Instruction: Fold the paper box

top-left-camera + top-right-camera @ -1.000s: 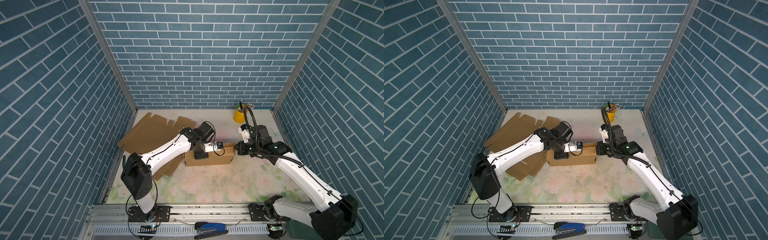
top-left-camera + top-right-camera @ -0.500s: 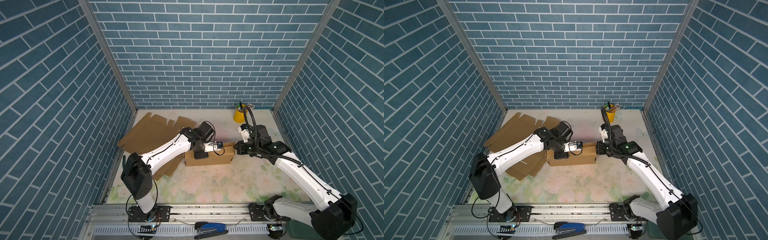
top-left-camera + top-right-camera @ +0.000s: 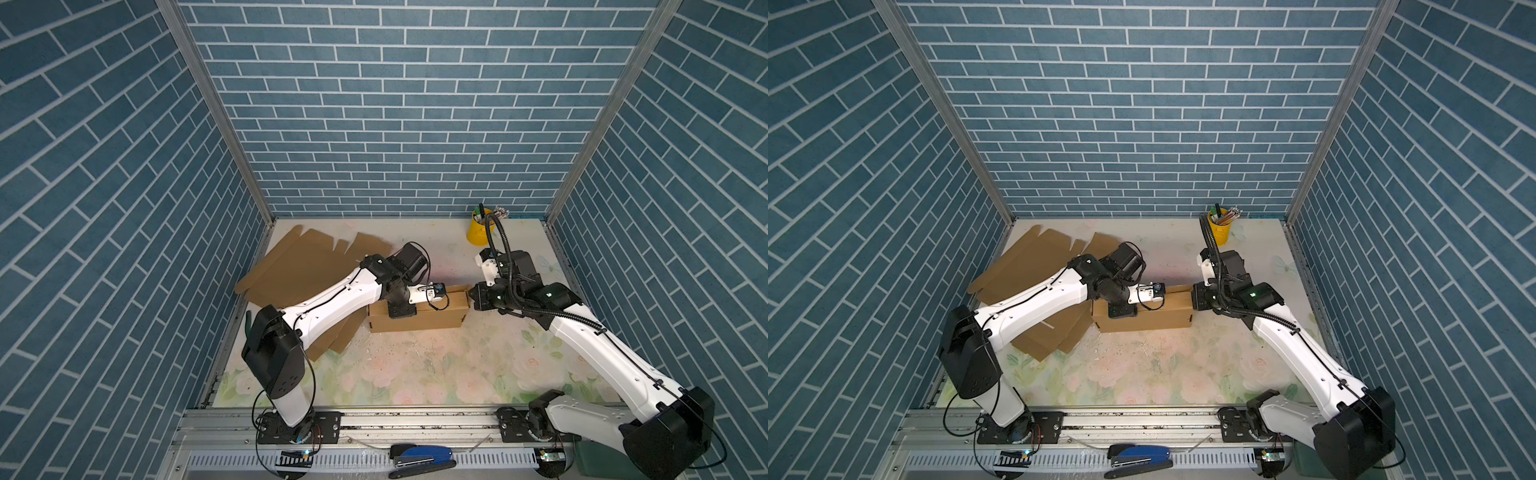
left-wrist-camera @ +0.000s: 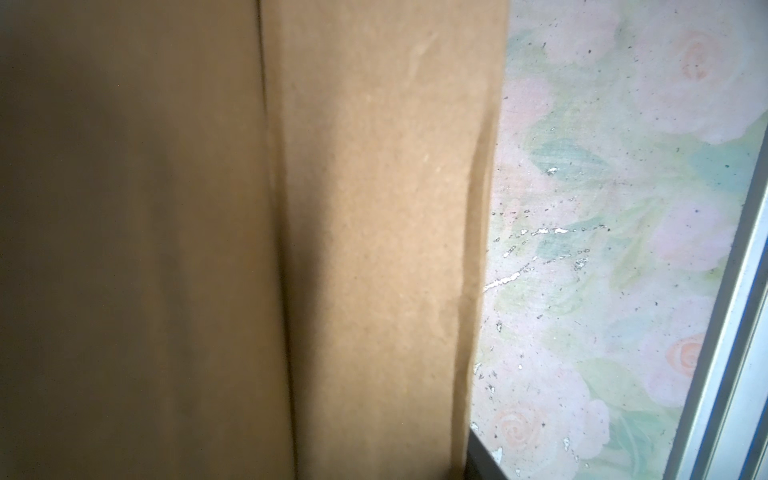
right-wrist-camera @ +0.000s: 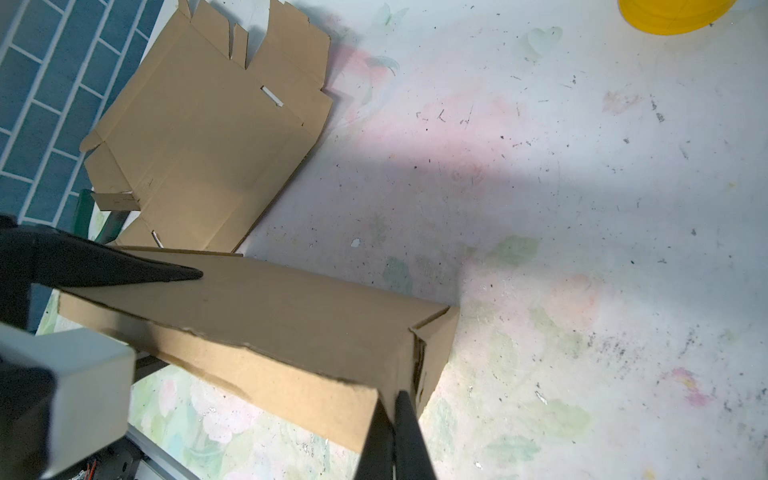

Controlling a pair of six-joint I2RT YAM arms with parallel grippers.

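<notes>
The paper box [image 3: 419, 318] [image 3: 1144, 320] is a long brown cardboard box lying mid-table. In both top views my left gripper [image 3: 400, 311] [image 3: 1121, 311] comes down onto the box's left half. In the left wrist view, cardboard [image 4: 374, 249] fills the space between its part-open jaws, and only one dark finger [image 4: 482, 459] shows. From the right wrist view, a left finger [image 5: 166, 274] lies against the far top edge. My right gripper [image 3: 471, 296] [image 5: 395, 401] is shut, with its tips touching the box's right end corner [image 5: 432, 340].
Flat cardboard blanks [image 3: 307, 270] [image 5: 208, 137] lie at the back left, partly under the left arm. A yellow cup of pens [image 3: 478, 232] stands at the back right. A blue stapler [image 3: 419, 455] rests on the front rail.
</notes>
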